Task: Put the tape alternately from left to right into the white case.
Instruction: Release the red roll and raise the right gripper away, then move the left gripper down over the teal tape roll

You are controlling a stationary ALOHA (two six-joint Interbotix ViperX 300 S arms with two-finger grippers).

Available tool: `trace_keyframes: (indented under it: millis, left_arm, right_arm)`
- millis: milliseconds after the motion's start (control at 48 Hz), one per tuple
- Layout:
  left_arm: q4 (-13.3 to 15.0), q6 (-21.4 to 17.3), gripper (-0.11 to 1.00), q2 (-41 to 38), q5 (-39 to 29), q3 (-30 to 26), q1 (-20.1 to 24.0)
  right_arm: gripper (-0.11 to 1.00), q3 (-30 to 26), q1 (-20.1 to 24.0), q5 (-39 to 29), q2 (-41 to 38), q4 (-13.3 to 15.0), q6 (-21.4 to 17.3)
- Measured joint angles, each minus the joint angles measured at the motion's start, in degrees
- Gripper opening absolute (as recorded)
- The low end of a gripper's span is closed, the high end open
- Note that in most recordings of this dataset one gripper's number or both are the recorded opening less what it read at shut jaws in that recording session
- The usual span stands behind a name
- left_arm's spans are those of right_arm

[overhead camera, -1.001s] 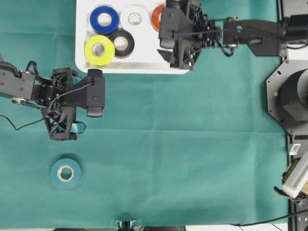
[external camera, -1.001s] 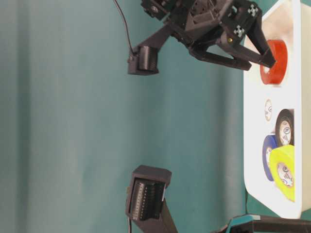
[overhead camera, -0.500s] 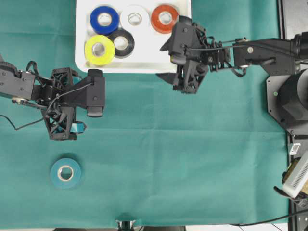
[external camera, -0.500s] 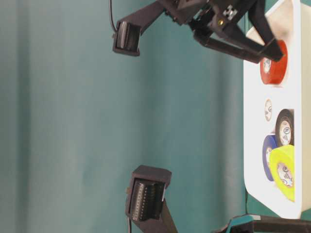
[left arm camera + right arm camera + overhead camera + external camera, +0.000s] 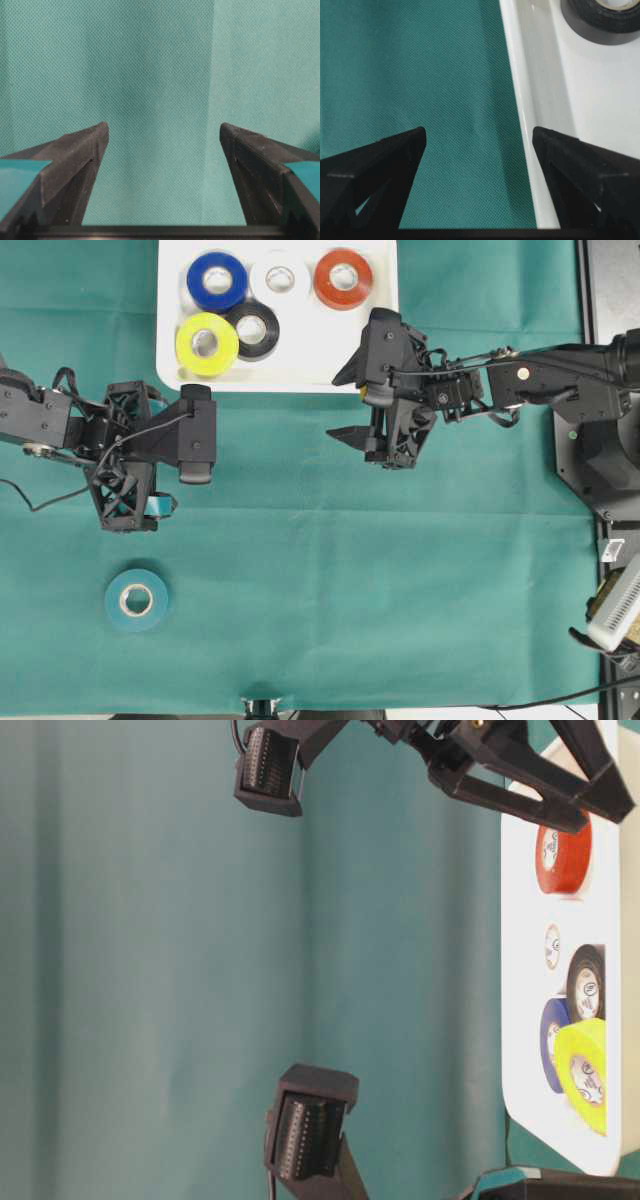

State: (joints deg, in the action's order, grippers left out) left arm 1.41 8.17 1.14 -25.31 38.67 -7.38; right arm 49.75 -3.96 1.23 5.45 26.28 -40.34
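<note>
Green cloth covers the tabletop; at lower left the teal roll [image 5: 136,599] lies alone, the left end effector [image 5: 168,506] above it, jaws apart and empty. Five rolls sit in the white case [image 5: 300,360] at top; the right end effector [image 5: 350,405] hangs below its rim, jaws apart and empty, so the left arm's descent onto teal looks next.

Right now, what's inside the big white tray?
Five tape rolls lie in the white tray: blue, white, red-orange, yellow and black. Nothing covers them from above. The teal roll lies outside on the cloth.

Overhead straight down, table-level side-on — both sharing the white case [image 5: 300,360]; wrist views close.
</note>
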Motion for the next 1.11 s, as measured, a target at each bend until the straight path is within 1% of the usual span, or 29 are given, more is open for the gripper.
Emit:
trace_keyframes:
  millis: [125, 292, 417, 563, 792, 1105]
  left_arm:
    - [0.0, 0.09, 1.0, 0.0, 0.09, 0.0, 0.0]
    - [0.09, 0.09, 1.0, 0.0, 0.09, 0.0, -1.05]
    - [0.0, 1.67, 1.0, 0.0, 0.09, 0.0, -2.81]
    - [0.0, 4.13, 1.0, 0.0, 0.09, -0.09, -5.62]
    - [0.0, 4.57, 1.0, 0.0, 0.09, 0.0, -11.07]
    - [0.09, 4.57, 1.0, 0.0, 0.09, 0.0, -16.08]
  right_arm:
    - [0.73, 0.0, 0.0, 0.0, -0.09, 0.0, 0.0]
    - [0.73, -0.09, 0.0, 0.0, -0.53, 0.09, 0.0]
    - [0.73, -0.26, 0.0, -0.09, -1.05, 0.09, 0.0]
    - [0.73, -0.35, 0.0, 0.0, -1.41, 0.18, 0.0]
    - [0.73, -0.7, 0.09, 0.0, -1.41, 0.26, 0.0]
    - [0.73, -0.79, 0.26, 0.0, -1.49, 0.26, 0.0]
